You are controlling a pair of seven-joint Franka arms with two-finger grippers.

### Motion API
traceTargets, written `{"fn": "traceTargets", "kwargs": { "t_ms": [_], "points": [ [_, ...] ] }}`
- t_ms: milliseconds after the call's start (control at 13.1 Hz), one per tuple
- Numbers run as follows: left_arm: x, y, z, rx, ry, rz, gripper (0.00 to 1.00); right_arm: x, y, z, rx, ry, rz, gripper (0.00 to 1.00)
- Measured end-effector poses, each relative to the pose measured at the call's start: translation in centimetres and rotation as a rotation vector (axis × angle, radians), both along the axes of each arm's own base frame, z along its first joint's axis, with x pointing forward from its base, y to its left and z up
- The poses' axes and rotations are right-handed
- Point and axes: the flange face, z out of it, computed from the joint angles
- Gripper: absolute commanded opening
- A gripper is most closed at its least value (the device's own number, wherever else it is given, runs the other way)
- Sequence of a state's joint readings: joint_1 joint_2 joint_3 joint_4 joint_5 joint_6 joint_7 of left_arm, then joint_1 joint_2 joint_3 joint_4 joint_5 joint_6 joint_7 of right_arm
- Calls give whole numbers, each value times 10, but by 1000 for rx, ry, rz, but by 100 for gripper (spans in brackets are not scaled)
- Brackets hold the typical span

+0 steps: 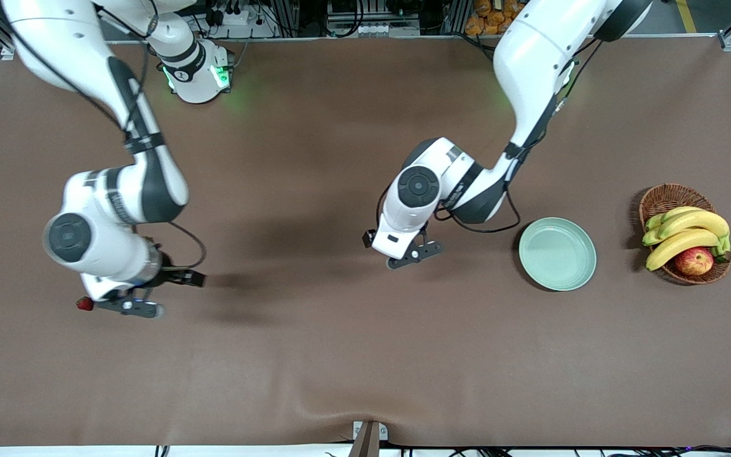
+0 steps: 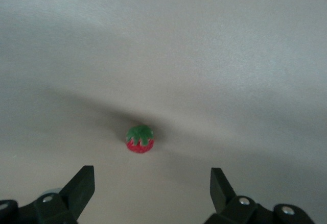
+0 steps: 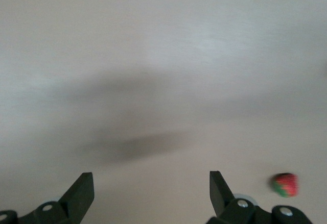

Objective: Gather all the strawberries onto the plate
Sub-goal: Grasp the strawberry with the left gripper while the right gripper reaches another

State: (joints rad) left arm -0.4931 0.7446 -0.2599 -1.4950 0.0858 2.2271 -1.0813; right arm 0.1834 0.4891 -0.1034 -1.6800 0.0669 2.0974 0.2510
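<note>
Overhead, both arms reached out from their bases and bent down over the brown table (image 1: 340, 355). Coming from its base, the left arm folded at the elbow and turned its wrist down near the middle of the table, toward the right arm's end from the plate (image 1: 557, 253). Its left gripper (image 1: 411, 252) hung low over bare cloth with its fingers (image 2: 79, 187) spread wide apart and nothing between them. In the left wrist view a strawberry (image 2: 140, 139) lay on the cloth ahead of that open gap, green cap up, touching neither finger; the arm hid it from the front camera. From its own base, the right arm stretched far toward its end of the table, its forearm angled down and its wrist curled under. Its right gripper (image 1: 129, 307) hovered well above the cloth, fingers (image 3: 80, 191) likewise parted and empty. A second strawberry (image 1: 85, 304) lay just beside that gripper, outside its fingers, and showed at the edge of the right wrist view (image 3: 285, 184). The plate sat empty on the table, well apart from both berries, with a basket (image 1: 669, 198) of bananas (image 1: 686, 232) and an apple (image 1: 693, 261) beside it toward the left arm's end.
</note>
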Motion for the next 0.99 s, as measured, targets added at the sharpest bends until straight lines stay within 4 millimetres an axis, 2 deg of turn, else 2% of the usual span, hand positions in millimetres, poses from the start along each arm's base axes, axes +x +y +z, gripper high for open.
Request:
{"fn": "traceTargets", "kwargs": {
  "t_ms": [153, 229, 382, 611, 993],
  "points": [
    [-3, -3, -24, 6, 4, 6, 97, -15, -63, -14, 9, 44, 18, 100],
    [-5, -4, -33, 8, 10, 12, 94, -25, -87, -21, 15, 64, 22, 100],
    [-6, -3, -45, 15, 17, 13, 87, -44, -117, -42, 23, 90, 26, 100],
    [-7, -2, -55, 24, 28, 16, 69, -70, -126, -75, 20, 88, 23, 100],
    [-10, 0, -66, 37, 40, 21, 65, -109, -126, -121, 8, 82, 21, 100]
  ]
}}
